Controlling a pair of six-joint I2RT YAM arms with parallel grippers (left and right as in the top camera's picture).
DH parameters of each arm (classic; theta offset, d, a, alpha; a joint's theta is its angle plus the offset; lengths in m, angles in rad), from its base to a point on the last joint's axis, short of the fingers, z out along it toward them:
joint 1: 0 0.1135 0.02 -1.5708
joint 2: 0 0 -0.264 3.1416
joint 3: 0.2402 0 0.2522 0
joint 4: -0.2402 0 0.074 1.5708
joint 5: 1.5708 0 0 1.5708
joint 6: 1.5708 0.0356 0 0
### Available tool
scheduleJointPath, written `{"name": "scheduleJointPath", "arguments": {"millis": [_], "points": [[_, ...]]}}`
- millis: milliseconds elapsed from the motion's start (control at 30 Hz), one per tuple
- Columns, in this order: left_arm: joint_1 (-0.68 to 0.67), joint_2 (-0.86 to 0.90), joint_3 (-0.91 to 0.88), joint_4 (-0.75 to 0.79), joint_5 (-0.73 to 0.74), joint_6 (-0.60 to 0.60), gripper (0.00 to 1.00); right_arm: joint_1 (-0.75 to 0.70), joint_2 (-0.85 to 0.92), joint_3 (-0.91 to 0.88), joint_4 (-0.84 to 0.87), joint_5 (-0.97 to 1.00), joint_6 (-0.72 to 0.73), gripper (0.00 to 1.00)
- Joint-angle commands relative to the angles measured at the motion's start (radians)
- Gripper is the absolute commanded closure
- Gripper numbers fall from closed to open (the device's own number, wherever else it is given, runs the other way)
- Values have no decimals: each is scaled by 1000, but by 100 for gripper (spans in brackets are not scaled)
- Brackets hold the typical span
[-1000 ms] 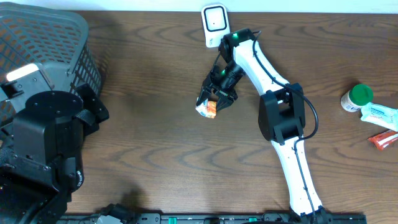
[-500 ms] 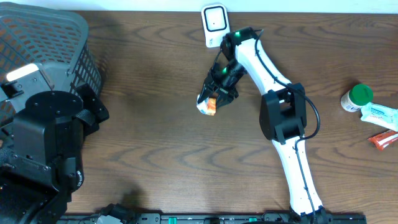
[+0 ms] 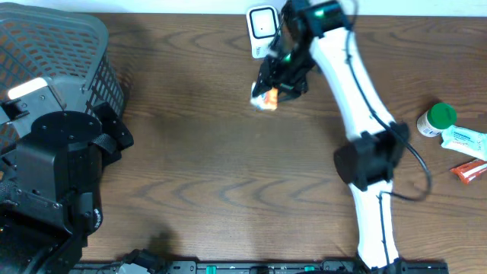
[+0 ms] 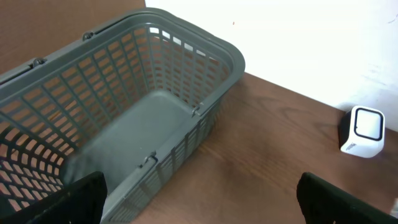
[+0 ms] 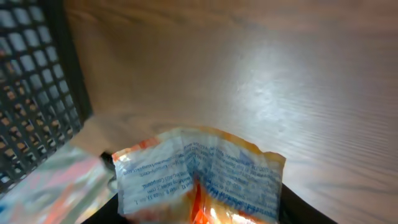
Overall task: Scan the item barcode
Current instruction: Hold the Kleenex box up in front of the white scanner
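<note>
Dark wood table [image 3: 190,152], right gripper [image 3: 272,87] pinching snack packet [image 3: 265,98] — now nearer scanner [image 3: 263,29], left gripper [image 4: 202,208] spread.

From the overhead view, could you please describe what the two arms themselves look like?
The right arm has slim white links with black joints, a thin black cable running along it, and green lights near the wrist. The left arm is bulky and mostly black, with blocky black fingers.
</note>
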Motion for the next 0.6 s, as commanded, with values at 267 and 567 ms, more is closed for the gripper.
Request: {"name": "scheduleJointPath", "arguments": {"millis": [267,567], "points": [[4,-1,-6,-3,-16,-10,2,120,-138,13,116,520,65,50],[4,0,-6,-3,-16,-10,2,146,-126,-78,396,756,65,52]]}}
